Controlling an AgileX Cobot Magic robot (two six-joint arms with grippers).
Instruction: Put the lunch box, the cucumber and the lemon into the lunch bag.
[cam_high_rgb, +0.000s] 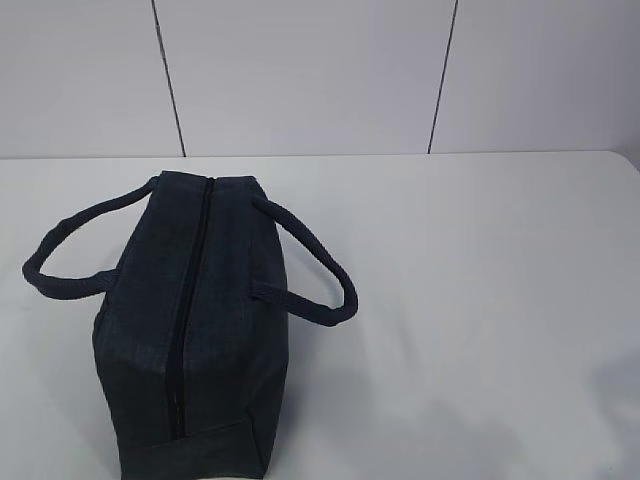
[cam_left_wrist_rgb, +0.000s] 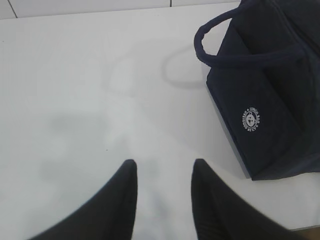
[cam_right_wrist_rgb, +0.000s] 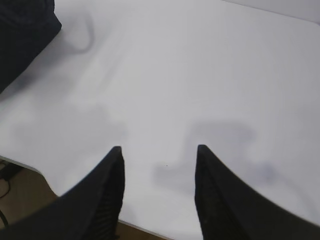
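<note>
The dark navy lunch bag (cam_high_rgb: 190, 320) stands on the white table at the left, its top zipper (cam_high_rgb: 192, 300) closed along its length and its two loop handles fallen to either side. The left wrist view shows the lunch bag (cam_left_wrist_rgb: 270, 95) at the upper right with its white round logo (cam_left_wrist_rgb: 250, 121). My left gripper (cam_left_wrist_rgb: 165, 164) hangs open over bare table, well to the left of the bag. My right gripper (cam_right_wrist_rgb: 158, 149) is open too, above the table's near edge, with a corner of the bag (cam_right_wrist_rgb: 22, 35) far to its upper left. The lunch box, cucumber and lemon are out of view.
The white table (cam_high_rgb: 480, 280) stretches to the right of the bag. A pale panelled wall (cam_high_rgb: 320, 70) stands behind it. The table's near edge (cam_right_wrist_rgb: 30, 167) shows in the right wrist view, with floor below it.
</note>
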